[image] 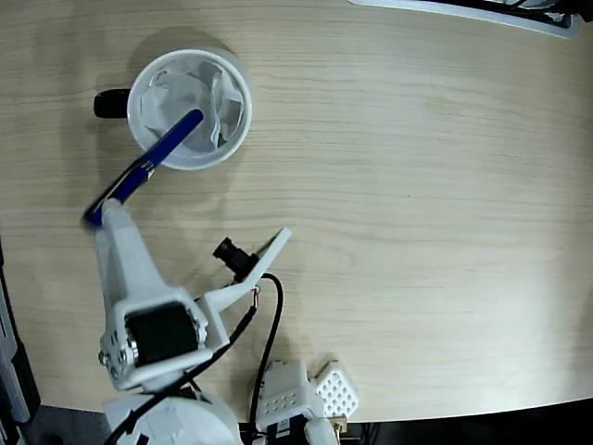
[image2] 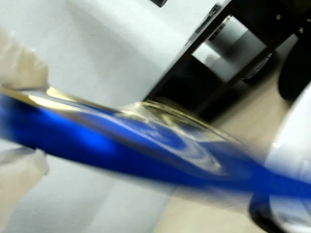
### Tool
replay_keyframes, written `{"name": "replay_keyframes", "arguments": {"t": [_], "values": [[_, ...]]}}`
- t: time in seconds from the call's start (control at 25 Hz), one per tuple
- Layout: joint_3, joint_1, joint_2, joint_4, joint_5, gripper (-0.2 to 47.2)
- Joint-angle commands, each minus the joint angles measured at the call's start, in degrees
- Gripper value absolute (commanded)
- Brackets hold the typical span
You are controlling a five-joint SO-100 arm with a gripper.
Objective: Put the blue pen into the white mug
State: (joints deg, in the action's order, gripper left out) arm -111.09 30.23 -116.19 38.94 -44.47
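Fixed view, upper left of frame: jaws (image: 104, 215) opening around the lower end of the blue pen (image: 162, 158), which slants up-right with its tip over the paper-lined opening of the white mug (image: 190, 108) standing on the wooden surface (image: 417, 185); wrist view blurred.

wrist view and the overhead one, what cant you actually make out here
- Gripper jaws: the fixed view shows them from above and small; the wrist view is motion-blurred.
- Blue pen lower end: hidden by the gripper in the fixed view; smeared in the wrist view.
- Whether the pen tip touches the paper in the white mug: cannot tell from above.
- Mug handle: partly hidden behind the rim.
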Motion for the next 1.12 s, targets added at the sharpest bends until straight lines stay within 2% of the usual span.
{"name": "replay_keyframes", "arguments": {"t": [0.0,0.08,0.28,0.32,0.36,0.4,0.44,0.48,0.64,0.88,1.08], "values": [[-0.3,-0.1,-2.0,-0.8,-0.7,12.7],[-0.8,-0.3,-2.0,-0.9,-0.7,18.1],[-1.0,-1.3,-3.7,-1.1,-0.7,21.2],[-1.1,-1.8,-4.9,-1.1,-0.5,18.4],[-1.5,-2.7,-6.3,-1.1,-0.4,10.0],[-2.3,-3.6,-8.0,-1.3,-0.1,5.0],[-3.8,-4.6,-9.8,-2.2,1.3,1.4],[-5.5,-5.6,-11.8,-2.5,2.7,0.1],[-15.1,-9.7,-20.5,-2.8,12.7,0.1],[-34.4,-13.9,-36.7,-2.5,36.4,0.1],[-45.4,-19.3,-45.7,1.8,46.3,0.1]]}}
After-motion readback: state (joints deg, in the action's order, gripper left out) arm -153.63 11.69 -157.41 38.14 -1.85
